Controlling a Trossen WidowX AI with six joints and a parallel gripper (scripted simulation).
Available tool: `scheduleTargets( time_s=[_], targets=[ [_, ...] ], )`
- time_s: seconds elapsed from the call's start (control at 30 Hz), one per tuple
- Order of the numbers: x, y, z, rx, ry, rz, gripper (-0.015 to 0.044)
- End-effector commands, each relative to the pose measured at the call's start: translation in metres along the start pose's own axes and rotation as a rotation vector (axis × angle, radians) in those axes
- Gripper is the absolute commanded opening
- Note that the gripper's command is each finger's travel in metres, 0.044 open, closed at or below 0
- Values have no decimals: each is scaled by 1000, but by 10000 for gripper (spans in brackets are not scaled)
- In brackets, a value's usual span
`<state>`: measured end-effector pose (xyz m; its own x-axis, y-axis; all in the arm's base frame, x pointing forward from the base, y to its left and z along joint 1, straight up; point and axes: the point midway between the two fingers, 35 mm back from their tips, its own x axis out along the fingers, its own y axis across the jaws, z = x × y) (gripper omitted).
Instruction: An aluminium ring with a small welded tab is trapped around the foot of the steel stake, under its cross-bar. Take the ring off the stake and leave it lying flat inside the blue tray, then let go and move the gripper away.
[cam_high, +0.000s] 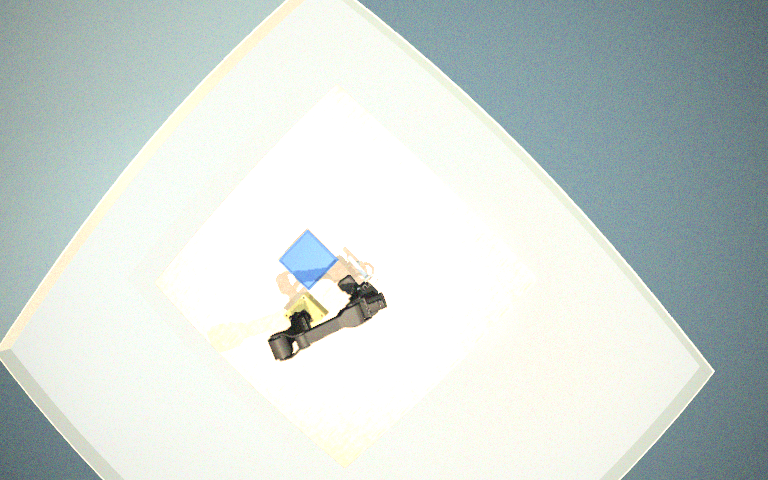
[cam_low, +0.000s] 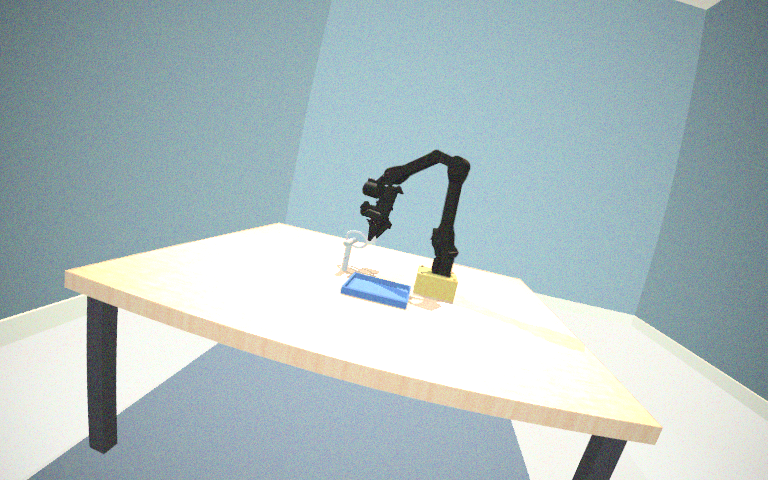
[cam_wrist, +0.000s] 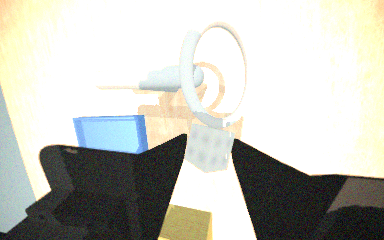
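The aluminium ring (cam_wrist: 187, 75) (cam_low: 355, 231) is raised to the height of the stake's top and stands tilted in the wrist view. Its pale tab (cam_wrist: 209, 150) is between my fingers; my gripper (cam_wrist: 208, 140) (cam_low: 371, 238) is shut on it. The pale steel stake (cam_low: 346, 259) (cam_wrist: 161, 79) stands upright on the table. In the wrist view the ring's near side crosses in front of the stake's upper part, and a rounded end shows through the opening. I cannot tell whether the ring still encircles any part of it. The blue tray (cam_high: 306, 254) (cam_low: 373, 296) (cam_wrist: 111, 136) holds nothing.
The yellow base block (cam_high: 315, 307) (cam_low: 434, 285) (cam_wrist: 187, 222) of the arm stands beside the tray. The tray lies between that block and the stake in the exterior view. The wooden table (cam_low: 317, 333) carries them all. The arm's shadow falls over part of the tray.
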<state>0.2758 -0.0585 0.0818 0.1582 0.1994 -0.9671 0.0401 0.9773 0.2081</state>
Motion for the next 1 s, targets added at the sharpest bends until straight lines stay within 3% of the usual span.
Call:
scheduleTargets(
  time_s=[0.0,0.97],
  targets=[
    [-1,-2,1,-1,-1,4,0],
    [-46,6,8,-1,-1,3,0]
  ],
)
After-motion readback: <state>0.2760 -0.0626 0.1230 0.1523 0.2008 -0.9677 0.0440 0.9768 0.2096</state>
